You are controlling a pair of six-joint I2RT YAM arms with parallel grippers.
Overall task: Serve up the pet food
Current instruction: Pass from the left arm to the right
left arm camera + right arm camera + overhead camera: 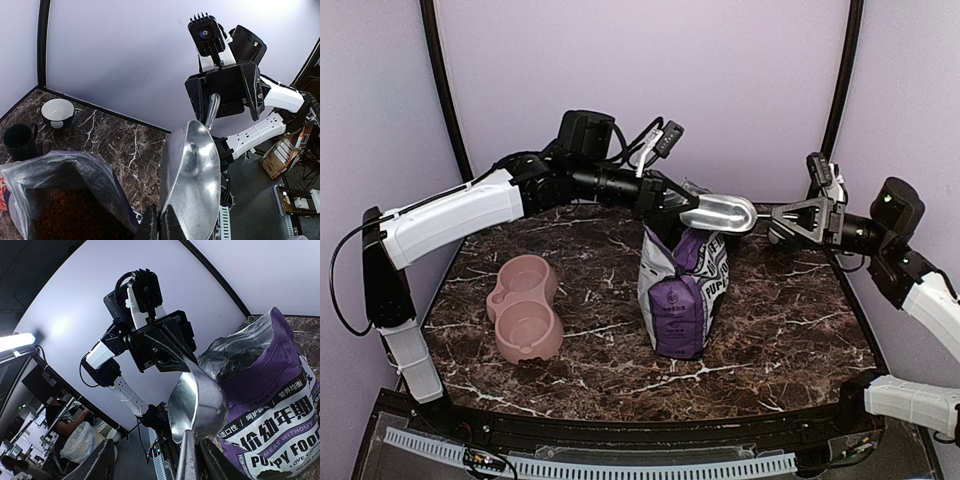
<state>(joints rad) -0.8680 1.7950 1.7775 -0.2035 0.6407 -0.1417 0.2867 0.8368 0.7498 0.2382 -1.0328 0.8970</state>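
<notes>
The pet food (62, 216) lies loose in the open bag (678, 300) on the worktop (790, 320), dark brown pellets you cannot pinch, so lift them with the scoop (720, 213), whose lip the left tool (159, 226) clamps while the right tool (780, 213) gapes around its handle.

Lilac walls (640, 80), dark marble tabletop (780, 330)

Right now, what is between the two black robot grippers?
A shiny silver metal scoop spans the gap between the left gripper and the right gripper, above the open purple-and-white bag. The top view shows it best.
</notes>
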